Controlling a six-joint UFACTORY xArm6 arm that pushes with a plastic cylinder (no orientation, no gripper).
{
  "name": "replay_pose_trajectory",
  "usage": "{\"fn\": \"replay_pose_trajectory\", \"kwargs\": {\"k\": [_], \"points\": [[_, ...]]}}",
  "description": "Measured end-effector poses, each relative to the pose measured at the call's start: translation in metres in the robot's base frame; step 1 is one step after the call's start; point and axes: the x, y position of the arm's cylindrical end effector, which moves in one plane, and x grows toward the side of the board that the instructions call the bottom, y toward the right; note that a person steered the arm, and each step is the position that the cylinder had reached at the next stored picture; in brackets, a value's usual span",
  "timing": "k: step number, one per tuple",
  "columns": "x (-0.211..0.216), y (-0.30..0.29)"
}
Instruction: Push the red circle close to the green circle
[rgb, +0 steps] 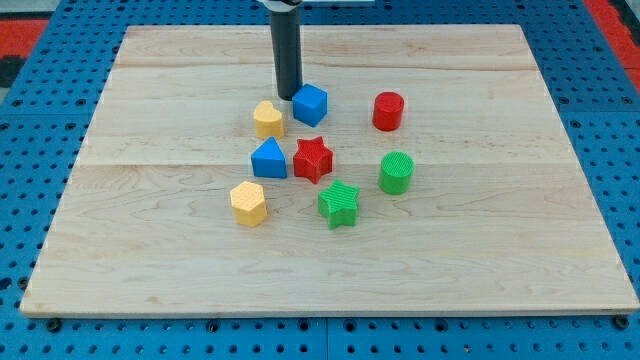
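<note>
No brand, label or writing can be read anywhere in the view. The largest thing is the blue pegboard surface showing around all edges, and on it lies the pale wooden board made of joined planks.

My tip, the lower end of the straight dark rod, rests on the board near its top middle. It has no jaws to be apart or together, and it clamps nothing. It stands just beside the blue cube block, which sits at its right and looks to be touching or nearly touching it; I cannot tell which.

The red cylinder block, the task's red circle, stands well to the right of my tip, beyond the blue cube. The green ribbed cylinder block, the green circle, is below the red one and apart from it, further right and lower from my tip.

The yellow heart-like block is just left and below my tip. Below it come the blue triangular block and the red star block, close together. Lowest are the green star block and the yellow hexagonal block.
</note>
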Motion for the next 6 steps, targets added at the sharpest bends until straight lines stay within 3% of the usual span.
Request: {"fn": "replay_pose_trajectory", "kwargs": {"k": [1, 2, 3, 4, 5, 6], "points": [[0.017, 0.013], [-0.022, 0.025], [-0.011, 0.091], [0.013, 0.098], [-0.003, 0.099], [0.003, 0.137]]}}
